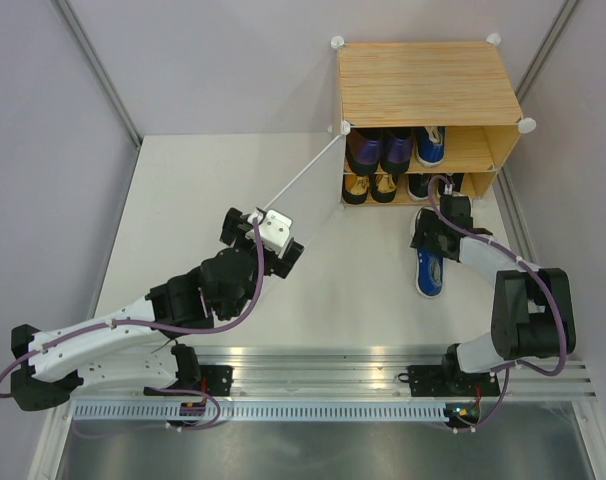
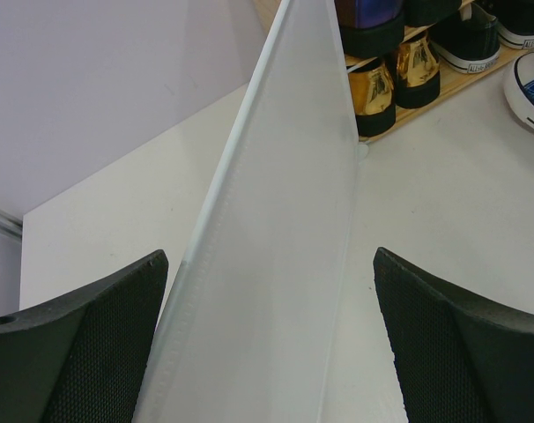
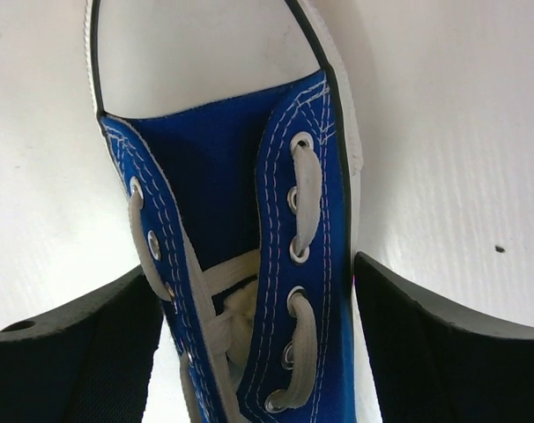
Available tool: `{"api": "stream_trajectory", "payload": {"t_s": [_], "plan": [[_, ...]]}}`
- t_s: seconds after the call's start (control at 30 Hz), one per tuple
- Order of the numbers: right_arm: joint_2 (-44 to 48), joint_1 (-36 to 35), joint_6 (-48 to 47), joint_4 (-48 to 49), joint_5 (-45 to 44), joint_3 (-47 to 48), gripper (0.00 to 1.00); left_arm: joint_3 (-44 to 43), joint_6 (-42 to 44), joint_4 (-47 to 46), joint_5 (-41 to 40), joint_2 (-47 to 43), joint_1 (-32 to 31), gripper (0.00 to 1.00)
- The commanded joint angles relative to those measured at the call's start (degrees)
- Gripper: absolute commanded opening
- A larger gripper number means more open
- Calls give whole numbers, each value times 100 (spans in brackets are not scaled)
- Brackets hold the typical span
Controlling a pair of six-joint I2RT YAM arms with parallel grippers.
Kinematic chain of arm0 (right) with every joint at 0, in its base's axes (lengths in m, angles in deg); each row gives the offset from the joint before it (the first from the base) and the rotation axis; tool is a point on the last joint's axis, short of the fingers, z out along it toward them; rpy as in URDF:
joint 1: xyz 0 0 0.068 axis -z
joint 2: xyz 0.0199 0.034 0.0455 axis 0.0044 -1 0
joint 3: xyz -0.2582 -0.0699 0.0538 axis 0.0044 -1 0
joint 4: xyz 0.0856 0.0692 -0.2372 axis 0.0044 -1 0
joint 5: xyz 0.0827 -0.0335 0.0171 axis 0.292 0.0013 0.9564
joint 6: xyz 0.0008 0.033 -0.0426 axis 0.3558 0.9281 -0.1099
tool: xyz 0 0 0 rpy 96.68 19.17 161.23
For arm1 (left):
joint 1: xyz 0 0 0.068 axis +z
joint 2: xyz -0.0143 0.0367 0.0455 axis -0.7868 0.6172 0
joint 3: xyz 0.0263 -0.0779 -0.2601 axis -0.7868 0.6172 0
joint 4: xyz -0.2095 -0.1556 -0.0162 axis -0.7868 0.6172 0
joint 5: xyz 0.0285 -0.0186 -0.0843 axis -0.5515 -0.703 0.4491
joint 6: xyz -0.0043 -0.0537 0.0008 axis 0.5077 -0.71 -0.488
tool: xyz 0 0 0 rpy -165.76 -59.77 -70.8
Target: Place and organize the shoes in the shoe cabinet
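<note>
The right gripper (image 1: 430, 236) is holding its fingers (image 3: 426, 344) apart on either side of a blue sneaker (image 3: 223, 194), close against its sides; I cannot tell whether they are squeezing it. That sneaker is lying on the table (image 1: 213, 190) just in front of the shoe cabinet (image 1: 423, 85). The left gripper (image 2: 269, 256) is gaping wide around the white door panel (image 2: 285, 203), which is standing open from the cabinet's left front corner. Inside, purple dress shoes (image 1: 378, 150) and another sneaker (image 1: 430, 146) are sitting above gold shoes (image 1: 371, 187).
</note>
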Motion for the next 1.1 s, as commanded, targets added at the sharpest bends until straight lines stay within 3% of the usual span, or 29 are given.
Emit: {"api": "stream_trajectory", "payload": {"t_s": [0.0, 0.13, 0.2, 0.6, 0.7, 1.07], "plan": [[323, -76, -221, 601, 310, 148, 71, -96, 94, -29, 66, -35, 28, 100], [446, -147, -187, 601, 214, 51, 94, -96, 111, -11, 75, -35, 28, 100], [638, -217, -99, 531, 82, -37, 98, -96, 102, -20, 75, -35, 28, 100], [2237, -971, 744, 65, -873, -916, 98, -114, 76, 24, 92, -8, 28, 100], [2432, -1227, 1166, -225, -1358, -1030, 98, -114, 76, 24, 75, 9, 20, 100], [2442, -1316, 1668, -279, -1519, -1540, 98, -114, 85, 50, 66, 106, 28, 99]]}}
